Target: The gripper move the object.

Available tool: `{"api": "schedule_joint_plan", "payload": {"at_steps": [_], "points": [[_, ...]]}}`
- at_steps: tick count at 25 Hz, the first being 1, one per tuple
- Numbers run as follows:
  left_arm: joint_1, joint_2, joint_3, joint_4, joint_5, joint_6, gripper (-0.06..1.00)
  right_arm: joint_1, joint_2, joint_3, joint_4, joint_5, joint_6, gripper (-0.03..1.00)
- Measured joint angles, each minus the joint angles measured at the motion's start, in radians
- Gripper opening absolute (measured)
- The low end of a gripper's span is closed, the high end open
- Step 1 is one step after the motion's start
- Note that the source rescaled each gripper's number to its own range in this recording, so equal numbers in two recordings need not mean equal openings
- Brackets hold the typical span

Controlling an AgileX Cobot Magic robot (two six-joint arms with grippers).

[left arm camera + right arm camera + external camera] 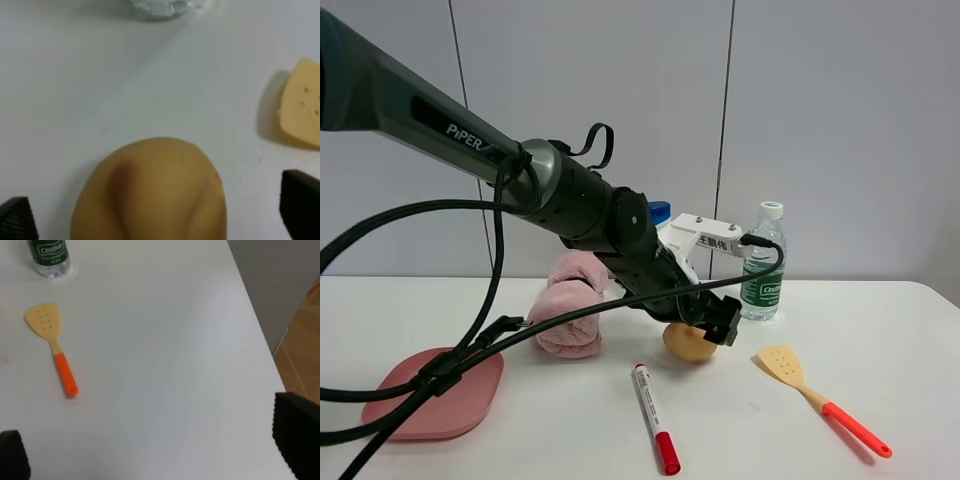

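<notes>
The tan-brown potato-like object (688,343) lies on the white table near the middle, just right of the rolled pink towel. My left gripper (718,325), on the black arm reaching in from the upper left, hangs right over it. In the left wrist view the object (150,195) sits between the two black fingertips (17,220), which stand wide apart and do not touch it: the gripper (160,217) is open. My right gripper (155,452) is open and empty over bare table near the right edge; it does not show in the exterior view.
A rolled pink towel (570,305) and a pink plate (435,390) lie to the left. A red-capped marker (655,403) lies in front. A yellow spatula with an orange handle (815,395) and a water bottle (763,262) are to the right. The table's right edge (260,340) drops to the floor.
</notes>
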Motion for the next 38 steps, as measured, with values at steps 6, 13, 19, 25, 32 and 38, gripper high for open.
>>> {"api": "schedule_joint_plan", "payload": {"at_steps": [6, 13, 19, 25, 32, 38], "points": [[0.0, -0.02, 0.0, -0.007, 0.035, -0.006, 0.99, 0.0, 0.0, 0.0, 0.0, 0.0, 0.0, 1.0], [0.0, -0.199, 0.0, -0.015, 0.119, -0.008, 0.99, 0.0, 0.0, 0.0, 0.0, 0.0, 0.0, 1.0], [0.0, -0.352, 0.0, 0.005, 0.125, -0.008, 0.99, 0.0, 0.0, 0.0, 0.0, 0.0, 0.0, 1.0], [0.073, -0.499, 0.0, 0.055, 0.198, -0.008, 0.99, 0.0, 0.0, 0.0, 0.0, 0.0, 0.0, 1.0], [0.329, -0.573, 0.0, 0.102, 0.322, -0.008, 0.99, 0.0, 0.0, 0.0, 0.0, 0.0, 0.0, 1.0], [0.58, -0.611, 0.0, 0.119, 0.384, -0.008, 0.99, 0.0, 0.0, 0.0, 0.0, 0.0, 0.0, 1.0]]}}
